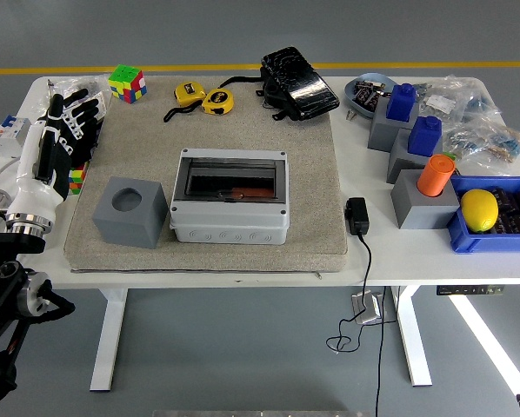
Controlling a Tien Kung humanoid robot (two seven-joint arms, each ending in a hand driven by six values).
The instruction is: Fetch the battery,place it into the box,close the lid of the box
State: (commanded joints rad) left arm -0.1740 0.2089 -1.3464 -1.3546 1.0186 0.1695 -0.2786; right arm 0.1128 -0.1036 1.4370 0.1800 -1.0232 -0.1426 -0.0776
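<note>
Task looks about done: box (pixel 230 196) sits mid-counter (pixel 416 252), lid shut, reddish item, likely the battery (pixel 247 194), inside; left hand (pixel 64 130) hovers far left, fingers spread, empty.
</note>
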